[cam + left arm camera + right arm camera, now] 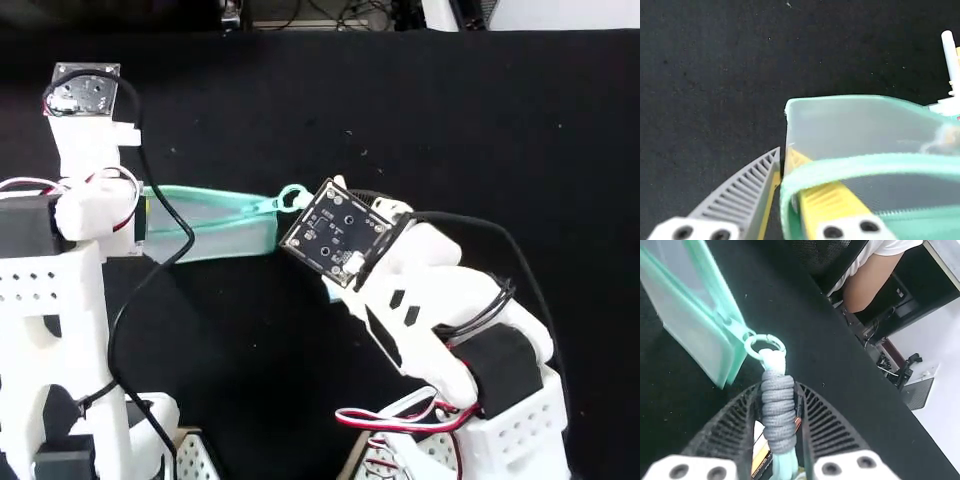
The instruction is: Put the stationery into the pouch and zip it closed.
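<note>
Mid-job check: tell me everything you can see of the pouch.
The pouch is a flat, translucent mint-green plastic case with a darker green zip band. It is stretched between the arms over the black table. The left gripper clamps one end. At the other end, the slider's ring carries a grey cord pinched in the right gripper. Contents are unclear.

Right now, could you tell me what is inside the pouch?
The left claw's yellow finger seems tucked into the pouch's end; its frosted wall blurs anything deeper, so stationery cannot be confirmed.
</note>
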`<move>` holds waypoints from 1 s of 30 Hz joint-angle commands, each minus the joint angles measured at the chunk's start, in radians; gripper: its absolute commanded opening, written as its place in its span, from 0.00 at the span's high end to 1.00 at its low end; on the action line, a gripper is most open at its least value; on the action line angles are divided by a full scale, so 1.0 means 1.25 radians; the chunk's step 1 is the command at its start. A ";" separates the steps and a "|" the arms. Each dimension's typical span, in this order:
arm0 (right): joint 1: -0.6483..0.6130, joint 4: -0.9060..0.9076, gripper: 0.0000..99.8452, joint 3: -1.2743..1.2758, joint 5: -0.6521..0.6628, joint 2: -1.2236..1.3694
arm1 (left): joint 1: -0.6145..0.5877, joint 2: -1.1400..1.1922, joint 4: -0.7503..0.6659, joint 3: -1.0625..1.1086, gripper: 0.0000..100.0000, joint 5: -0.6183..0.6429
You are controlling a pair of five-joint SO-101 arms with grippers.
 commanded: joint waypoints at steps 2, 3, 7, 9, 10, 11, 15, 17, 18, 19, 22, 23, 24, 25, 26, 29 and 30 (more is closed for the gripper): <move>0.010 0.020 0.95 0.003 -0.047 -0.003 | 0.009 -0.011 0.000 0.002 0.97 -0.004; 0.009 0.031 0.92 0.006 -0.056 -0.003 | 0.010 -0.011 0.000 0.008 0.97 -0.004; -0.071 0.096 0.79 -0.002 -0.060 -0.009 | 0.010 -0.011 0.000 0.012 0.97 -0.004; -0.123 0.142 0.80 -0.037 -0.059 -0.009 | 0.010 -0.010 0.000 0.010 0.97 -0.004; -0.142 0.168 0.81 -0.063 -0.061 -0.009 | 0.010 -0.010 0.000 0.008 0.97 -0.004; -0.158 0.198 0.81 -0.094 -0.064 -0.009 | 0.009 -0.010 -0.001 0.008 0.97 -0.004; -0.145 0.244 0.82 -0.181 -0.060 -0.009 | 0.004 -0.010 -0.001 0.007 0.97 -0.006; -0.076 0.228 0.82 -0.190 -0.064 -0.003 | 0.004 -0.010 -0.001 0.010 0.97 -0.007; -0.036 0.207 0.82 -0.174 -0.065 -0.002 | 0.003 -0.010 -0.001 0.012 0.97 -0.007; 0.006 0.183 0.82 -0.143 -0.068 0.001 | 0.003 -0.010 -0.001 0.013 0.97 -0.007; 0.122 0.092 0.85 0.017 -0.106 0.030 | 0.003 -0.010 -0.001 0.015 0.97 -0.005; 0.150 0.048 0.87 0.084 -0.114 0.045 | 0.003 -0.010 -0.001 0.017 0.97 -0.005; 0.172 -0.001 0.89 0.158 -0.122 0.063 | 0.003 -0.010 -0.001 0.024 0.97 -0.005; 0.187 -0.056 0.90 0.228 -0.133 0.085 | 0.003 -0.010 -0.001 0.030 0.97 -0.005; 0.200 -0.113 0.91 0.293 -0.145 0.110 | 0.003 -0.010 -0.001 0.036 0.97 -0.005; 0.225 -0.277 0.92 0.430 -0.184 0.196 | 0.003 -0.010 -0.002 0.055 0.97 -0.007; 0.226 -0.319 0.92 0.454 -0.203 0.228 | 0.003 -0.010 -0.002 0.060 0.97 -0.007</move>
